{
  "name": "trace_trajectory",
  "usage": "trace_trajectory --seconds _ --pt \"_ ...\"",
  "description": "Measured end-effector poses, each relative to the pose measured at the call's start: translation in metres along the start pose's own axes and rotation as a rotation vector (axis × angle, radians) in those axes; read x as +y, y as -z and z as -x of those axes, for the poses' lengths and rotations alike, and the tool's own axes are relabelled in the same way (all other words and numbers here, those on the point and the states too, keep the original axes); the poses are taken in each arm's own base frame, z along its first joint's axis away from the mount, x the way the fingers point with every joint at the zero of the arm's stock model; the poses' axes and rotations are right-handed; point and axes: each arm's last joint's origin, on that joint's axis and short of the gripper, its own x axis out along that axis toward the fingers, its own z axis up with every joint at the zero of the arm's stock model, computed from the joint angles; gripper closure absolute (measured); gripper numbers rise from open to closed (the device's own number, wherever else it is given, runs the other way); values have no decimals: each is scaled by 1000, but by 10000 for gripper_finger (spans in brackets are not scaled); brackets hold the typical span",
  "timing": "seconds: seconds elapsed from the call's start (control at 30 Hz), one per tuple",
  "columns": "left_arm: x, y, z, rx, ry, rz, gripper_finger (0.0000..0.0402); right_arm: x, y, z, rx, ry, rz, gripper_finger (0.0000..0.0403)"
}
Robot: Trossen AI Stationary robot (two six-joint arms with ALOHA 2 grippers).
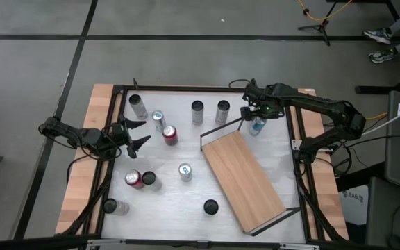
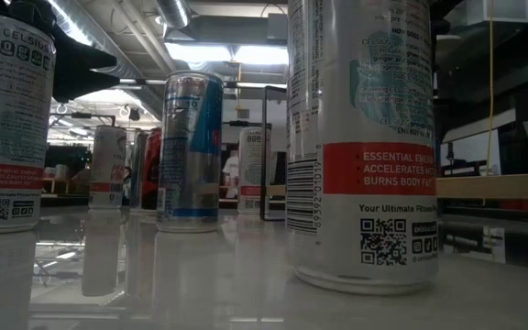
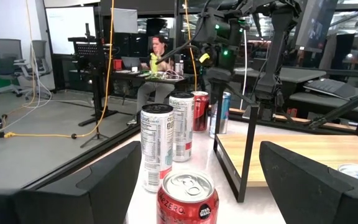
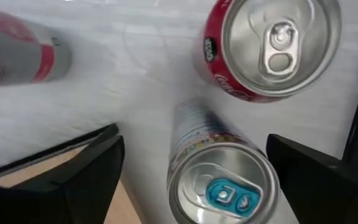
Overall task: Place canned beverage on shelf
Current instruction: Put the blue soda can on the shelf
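The shelf (image 1: 245, 177), a light-wood board with black wire rails at its short ends, lies slantwise on the table's right half. A slim can with a blue tab (image 4: 224, 190) stands upright beyond the shelf's far end, next to a red cola can (image 4: 272, 43). My right gripper (image 1: 250, 114) points down over the blue-tab can and is open. Its fingers (image 4: 95, 168) stand on either side of the can's top, apart from it. My left gripper (image 1: 143, 132) waits open and level at the table's left, with a red can (image 3: 188, 199) just ahead of it.
Several more cans stand upright on the white table: silver ones at the far edge (image 1: 138, 105) (image 1: 197, 111) (image 1: 222, 111), one mid-table (image 1: 185, 171), a red one (image 1: 134, 178) and dark-topped ones near the front (image 1: 210, 206). A person (image 3: 157, 53) sits at a desk beyond the table.
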Motion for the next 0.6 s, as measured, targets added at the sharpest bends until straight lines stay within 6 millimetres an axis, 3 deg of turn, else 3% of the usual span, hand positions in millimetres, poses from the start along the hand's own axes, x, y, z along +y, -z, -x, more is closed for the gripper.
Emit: trace_trajectory --seconds 0.6 --pt "0 0 0 0 0 0 80 -2 1 0 16 16 267 22"
